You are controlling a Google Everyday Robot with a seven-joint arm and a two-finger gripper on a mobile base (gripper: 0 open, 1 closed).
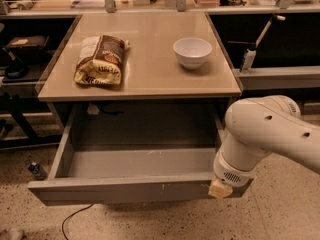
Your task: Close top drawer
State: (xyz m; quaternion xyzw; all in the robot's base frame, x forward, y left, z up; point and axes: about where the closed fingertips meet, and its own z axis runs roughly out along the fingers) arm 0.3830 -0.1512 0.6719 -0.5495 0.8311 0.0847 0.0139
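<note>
Tucked beneath the bulky white arm (260, 134), the pincer (220, 188) sat at the right end of the wide grey metal top drawer (125, 189), which was pulled far out; whether it gripped anything could not be told. Above, a beige worktop (150, 79) carried a brown snack bag (100, 59) and a round white bowl (192, 51).

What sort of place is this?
Likely a lab or workshop: cluttered workbenches behind, speckled floor, loose cable. The gripper is at the open top drawer's right front corner.
</note>
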